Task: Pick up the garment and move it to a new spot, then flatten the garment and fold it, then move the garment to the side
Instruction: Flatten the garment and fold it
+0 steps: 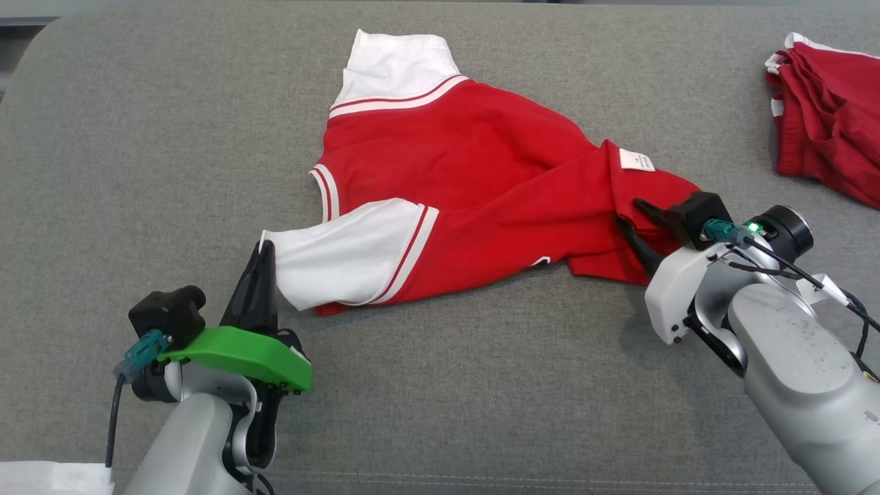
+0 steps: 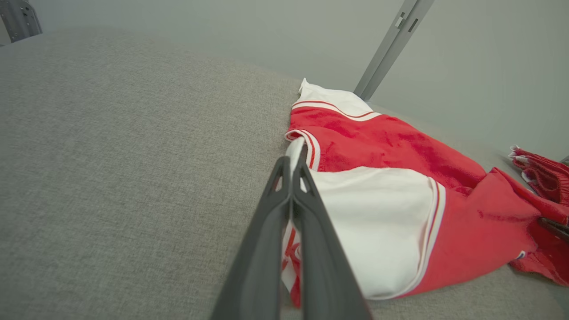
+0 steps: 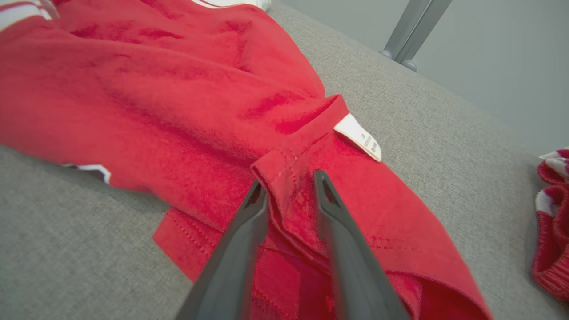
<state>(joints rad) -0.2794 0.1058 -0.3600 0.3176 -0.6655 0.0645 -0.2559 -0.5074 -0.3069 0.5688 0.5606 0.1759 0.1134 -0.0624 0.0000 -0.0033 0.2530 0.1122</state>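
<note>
Down at the near edge, the left gripper [image 1: 263,251] rides above its green bracket [image 1: 234,350]. Its two dark fingers are pressed tight together on the cuff of the near white sleeve [image 1: 344,261]. That's a firm pinch, with white cloth poking out past the tips in the left wrist view.

Over on the right, the right gripper [image 1: 631,214] has its fingers standing apart, one on either side of a raised fold of red hem. The cloth fills the gap between them, but whether they are actually squeezing it I cannot tell.

So where is the garment [image 1: 467,158]? It's a red top with white, red-striped sleeves, lying rumpled in the middle of the grey padded surface [image 1: 137,172]. It spans from one gripper across to the other. The far white sleeve [image 1: 395,65] points away toward the far side. A white label [image 1: 636,160] lies on the red cloth just beyond the right fingers.

At the far right sits a second red bundle [image 1: 832,137] with white trim, well apart from the garment. Beyond the far edge a metal post [image 2: 391,44] rises against a pale wall.
</note>
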